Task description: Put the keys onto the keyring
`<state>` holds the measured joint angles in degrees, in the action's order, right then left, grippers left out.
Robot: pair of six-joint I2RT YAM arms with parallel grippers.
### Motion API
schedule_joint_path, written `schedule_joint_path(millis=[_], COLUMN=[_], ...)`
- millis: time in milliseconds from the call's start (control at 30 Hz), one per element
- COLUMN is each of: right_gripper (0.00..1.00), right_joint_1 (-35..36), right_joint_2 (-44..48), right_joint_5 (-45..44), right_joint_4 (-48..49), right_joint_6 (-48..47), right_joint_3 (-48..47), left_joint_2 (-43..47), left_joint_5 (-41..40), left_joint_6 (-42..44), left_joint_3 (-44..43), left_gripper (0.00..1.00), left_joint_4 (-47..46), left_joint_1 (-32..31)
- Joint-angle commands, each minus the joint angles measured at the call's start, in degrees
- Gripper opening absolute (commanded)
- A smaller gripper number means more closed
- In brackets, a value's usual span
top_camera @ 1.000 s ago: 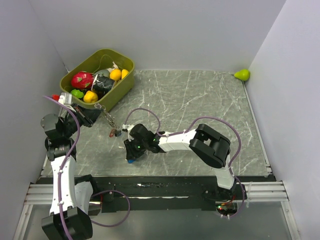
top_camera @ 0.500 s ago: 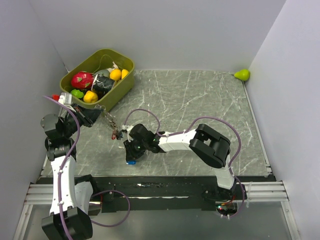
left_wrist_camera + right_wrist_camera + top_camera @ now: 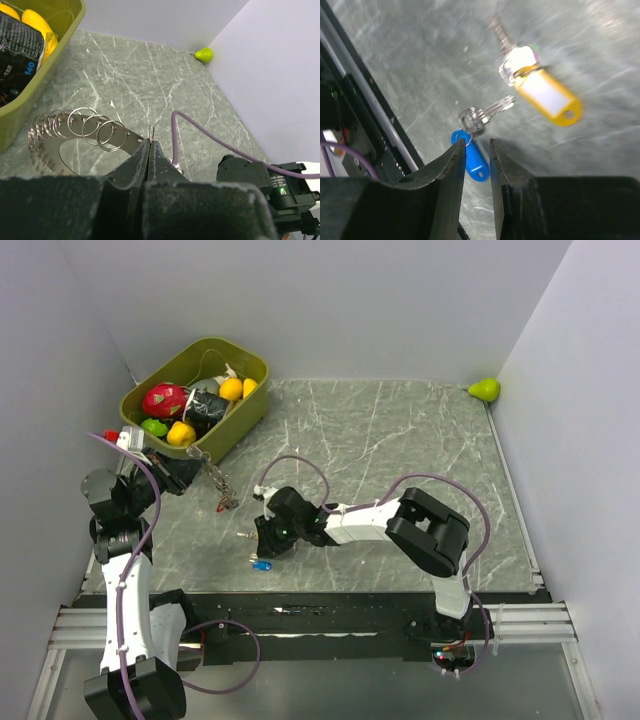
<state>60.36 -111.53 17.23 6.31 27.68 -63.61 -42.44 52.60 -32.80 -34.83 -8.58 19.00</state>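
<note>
Close to the table's (image 3: 400, 460) near edge, left of centre: blue-tagged key (image 3: 474, 162), flat on the marbled surface, silver blade pointing away from its tag. Directly above it, right end effector (image 3: 476, 146), fingers a narrow gap apart, gripping nothing, blue tag visible through the gap. Just beyond, yellow-tagged key (image 3: 547, 97), also flat on the table, apart from the blue one, its metal end blurred. Further left, by the table's left edge, left end effector (image 3: 150, 145), pinched fully together on the keyring (image 3: 95, 131): a curved silvery strip carrying a row of small split rings, held off to the side of the fingertips. From above, keyring hanging down from that grip, red tag (image 3: 226, 505) at its low end, well apart from both loose keys. At the far-left corner, green bin (image 3: 245, 412) holding fruit toys. At the far-right corner, a green pear (image 3: 485, 389).
</note>
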Motion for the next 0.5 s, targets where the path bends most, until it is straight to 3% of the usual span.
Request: schedule_joint_path(millis=[0, 333, 467], right_gripper=[0.34, 0.45, 0.59], right_joint_1=[-1.47, -1.38, -1.38], right_joint_2=[4.21, -0.18, -1.5], right_joint_5=[-4.22, -11.33, -12.4], right_joint_4=[1.96, -6.04, -8.5], right_joint_6=[2.29, 1.41, 1.93], right_joint_3=[-0.28, -10.55, -13.11], left_joint_2=[1.74, 2.27, 2.53], left_joint_5=[-0.91, -2.67, -4.52], left_joint_6=[2.12, 4.84, 6.43], left_joint_3=[-2.61, -3.58, -4.81], left_gripper=[0.01, 0.01, 0.01], left_joint_4=[0.13, 3.47, 5.67], left_joint_1=[0.24, 0.24, 0.24])
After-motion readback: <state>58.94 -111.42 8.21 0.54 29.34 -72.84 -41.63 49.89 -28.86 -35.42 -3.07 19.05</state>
